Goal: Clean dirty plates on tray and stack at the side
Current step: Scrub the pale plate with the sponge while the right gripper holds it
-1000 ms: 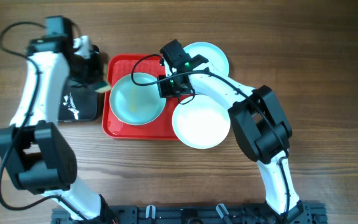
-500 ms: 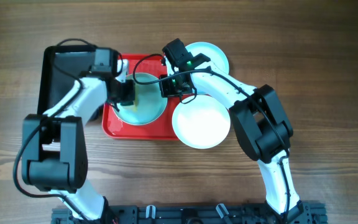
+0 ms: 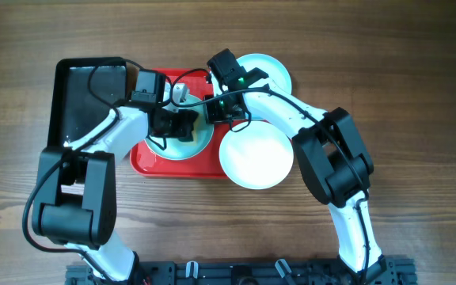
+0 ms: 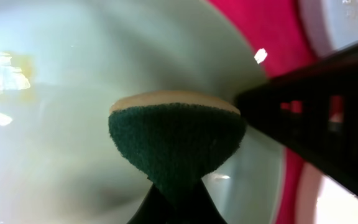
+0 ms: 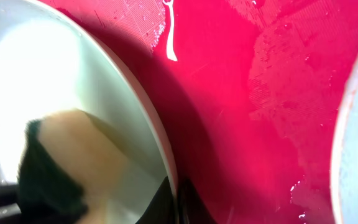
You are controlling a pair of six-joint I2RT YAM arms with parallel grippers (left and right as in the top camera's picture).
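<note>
**Cleaning Station Status**

A black bin (image 3: 85, 103) is located leftmost. On the tray (image 3: 145, 162), one plate (image 3: 196, 142) is contacted by a sponge (image 4: 176, 143) pinched in the left gripper (image 3: 187, 125). Its rim is clamped by the right gripper (image 3: 212, 111). A second plate (image 3: 256, 154) and a third plate (image 3: 269, 73) lie rightward.

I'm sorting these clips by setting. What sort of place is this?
Likely a robotics lab bench staged for dishwashing, not a real kitchen: robot arms at a wooden table, a sponge on a plate in a red tray, a black bin alongside.
</note>
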